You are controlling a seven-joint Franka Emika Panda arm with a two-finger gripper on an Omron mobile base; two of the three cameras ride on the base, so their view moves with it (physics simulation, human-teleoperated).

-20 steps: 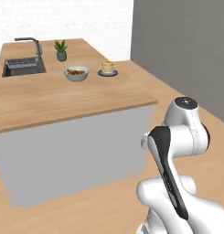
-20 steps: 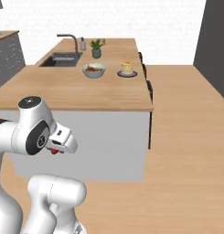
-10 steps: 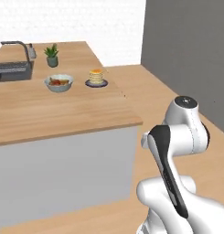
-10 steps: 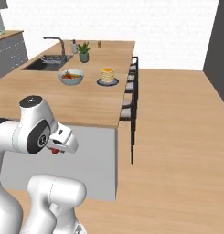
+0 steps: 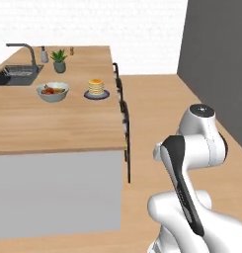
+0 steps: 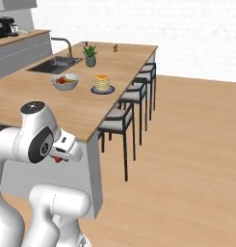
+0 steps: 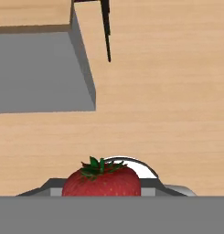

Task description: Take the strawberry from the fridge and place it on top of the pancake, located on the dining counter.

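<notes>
Left base view, arm: I see the white arm folded close to the base, well short of the dining counter [image 5: 53, 123]; the hand itself hangs low on the far side of the elbow.
Left base view, target: the pancake [image 5: 96, 87] sits on its dark plate [image 5: 97, 95] near the stool-side edge of the top, with the fruit bowl [image 5: 53, 92] just beside it and the sink [image 5: 14, 74] further back. All of it is well ahead of and above the fingers.
Right base view, gripper: the gripper [image 6: 58, 158] is tucked under the wrist, with a small patch of red at its tip. The stools [image 6: 120, 123] line the counter edge to the right of the hand and the plate.
Hand view, strawberry: the strawberry [image 7: 102, 181] sits right at the fingers, leafy cap up, and I judge the fingers are pinching it, though the tips themselves are hidden by it.
Hand view, beyond the fingers: the counter's grey base [image 7: 38, 73] and a dark stool leg [image 7: 106, 29] lie ahead over bare wood floor.
Step in hand: carrying the fruit to the counter; the placing is not yet begun.
How I would do it well: bring the base nearer first, lift the hand clear of the counter edge and the stool backs, come in over the stack from above, keep away from the bowl, and let go only when the berry is low over the top pancake so it cannot roll off.
</notes>
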